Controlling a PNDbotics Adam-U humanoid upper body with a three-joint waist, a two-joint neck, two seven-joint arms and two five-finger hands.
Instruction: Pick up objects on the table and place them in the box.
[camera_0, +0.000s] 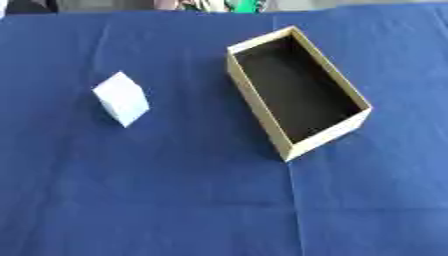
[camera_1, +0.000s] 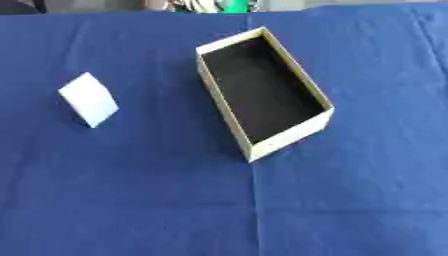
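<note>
A bench draped in a blue cloth (camera_0: 175, 200) carries two things. A small pale block (camera_0: 122, 98), whitish and box-shaped, sits on the left side of the cloth, turned with a corner toward the near edge. Well apart from it, right of centre, lies an open box (camera_0: 262, 107) with tan walls and a dark inside, set askew so that its long side runs from far left to near right. The block is outside the box, and the box holds nothing that can be seen. Neither robot hand appears in either view, so their state cannot be told.
</note>
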